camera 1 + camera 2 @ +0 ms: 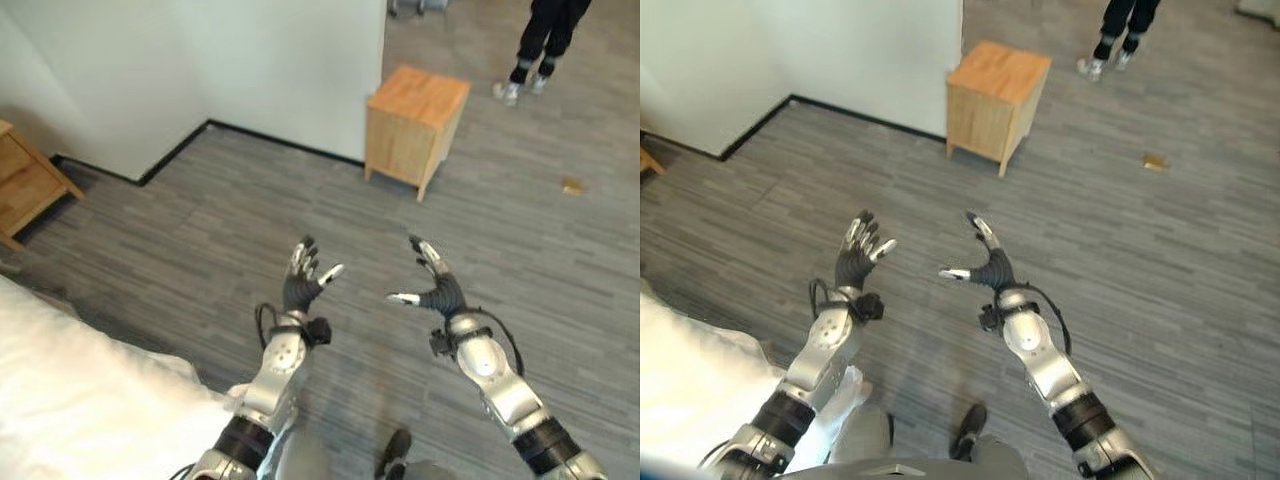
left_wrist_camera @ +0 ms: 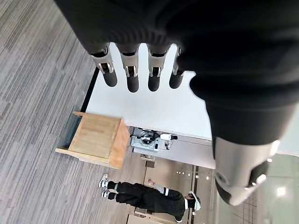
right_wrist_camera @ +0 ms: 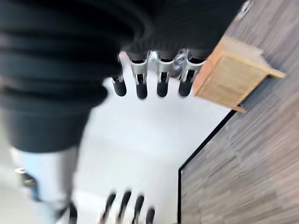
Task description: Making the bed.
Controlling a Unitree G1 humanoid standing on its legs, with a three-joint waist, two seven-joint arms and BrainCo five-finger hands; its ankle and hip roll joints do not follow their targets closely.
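1. Both hands are up in the air over the floor, holding nothing: left hand (image 1: 303,275) has its fingers spread and straight, right hand (image 1: 433,283) is the same, thumb sticking out to the side. They sit near each other without touching.
2. Task thing is the bed (image 1: 70,400), down in the near-left corner by the left arm. It's all white bedding (image 1: 685,385), kinda rumpled at the edge. Neither hand touches it.
3. Count of furniture: two wooden nightstands. One nightstand (image 1: 415,128) stands against the corner of the white wall (image 1: 250,70), well ahead of the hands. A second nightstand (image 1: 25,180) sits at the far left, up past the bed; I can't tell what's in either.
4. One small tan scrap (image 1: 572,185) lies on the floor off to the right.
5. One person (image 1: 540,45) in dark trousers and light shoes stands at the far end.
6. Floor (image 1: 200,230) is grey striped carpet, with a black baseboard along the wall.
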